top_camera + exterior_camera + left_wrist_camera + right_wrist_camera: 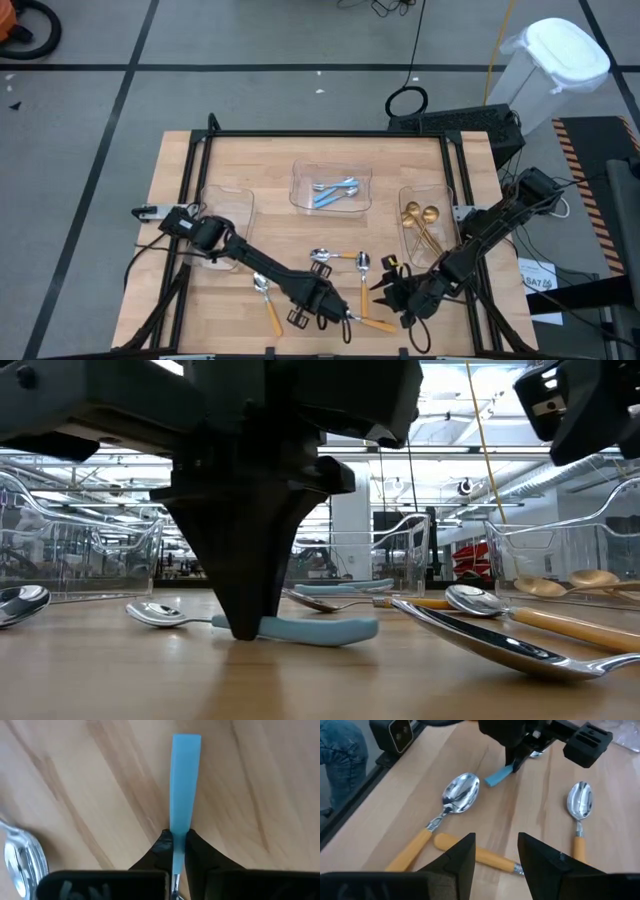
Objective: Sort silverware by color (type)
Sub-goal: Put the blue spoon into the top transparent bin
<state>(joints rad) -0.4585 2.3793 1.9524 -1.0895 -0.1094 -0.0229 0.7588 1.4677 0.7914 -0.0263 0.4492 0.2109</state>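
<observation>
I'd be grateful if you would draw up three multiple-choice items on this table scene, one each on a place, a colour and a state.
1. Where do the gold spoons lie?
A. right tray
B. middle tray
C. bare table

2. What colour is the handle between the left gripper's fingers?
A. orange
B. blue
C. gold

3. How is the right gripper?
A. shut on a spoon
B. open, holding nothing
C. shut, empty

Answers:
1 A, the high view shows them in the right tray.
2 B, the left wrist view shows a blue handle pinched between the fingers.
3 B, the right wrist view shows its fingers parted above the orange spoons.
</observation>
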